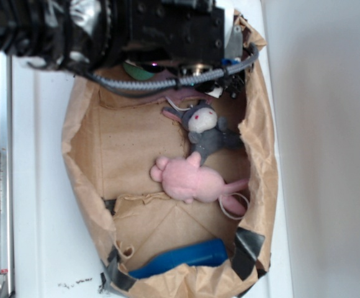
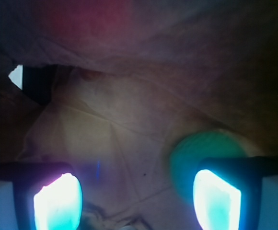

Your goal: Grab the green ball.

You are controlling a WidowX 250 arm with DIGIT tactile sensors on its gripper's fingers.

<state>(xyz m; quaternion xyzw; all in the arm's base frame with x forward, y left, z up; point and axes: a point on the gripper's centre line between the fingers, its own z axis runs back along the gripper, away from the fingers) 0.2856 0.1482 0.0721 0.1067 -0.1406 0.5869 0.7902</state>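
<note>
Exterior view: the black robot arm (image 1: 124, 25) reaches into the brown paper bag (image 1: 81, 155), hiding its fingers; a green sliver (image 1: 136, 69) shows beneath.

Wrist view: the glowing fingers (image 2: 136, 201) stand wide apart, gripping nothing. The small blurred mint-green ball (image 2: 201, 151) sits just behind the right fingertip (image 2: 215, 199), off-centre, so not yet between them.

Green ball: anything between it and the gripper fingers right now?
Nothing visible. In the wrist view the green ball lies on bare brown paper just beyond the right-hand finger, partly behind it rather than centred in the open gripper. The plush toys lie elsewhere.
</note>
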